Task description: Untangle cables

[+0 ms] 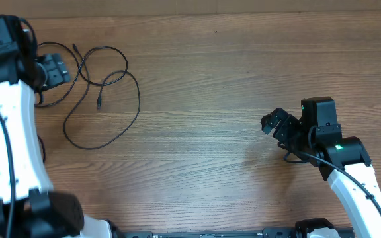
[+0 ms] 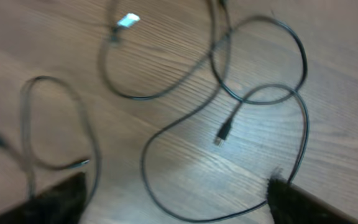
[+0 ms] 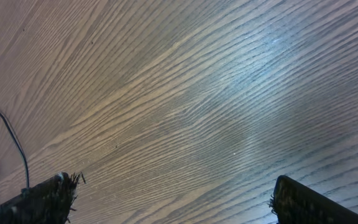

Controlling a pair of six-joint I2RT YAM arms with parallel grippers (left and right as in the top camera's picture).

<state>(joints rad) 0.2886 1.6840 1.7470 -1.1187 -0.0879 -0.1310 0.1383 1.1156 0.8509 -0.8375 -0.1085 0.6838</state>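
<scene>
Your thin black cables lie in loose loops, though some crossings remain to separate; left gripper and right gripper gape open, empty.

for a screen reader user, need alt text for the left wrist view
Thin black cables lie in loose, crossing loops on a wooden table, one plug near the middle and a silver-tipped plug at the top. The left tool hangs open above them, its fingers at the bottom corners, holding nothing.

Overhead top-down; wrist views close (shared cables)
</scene>
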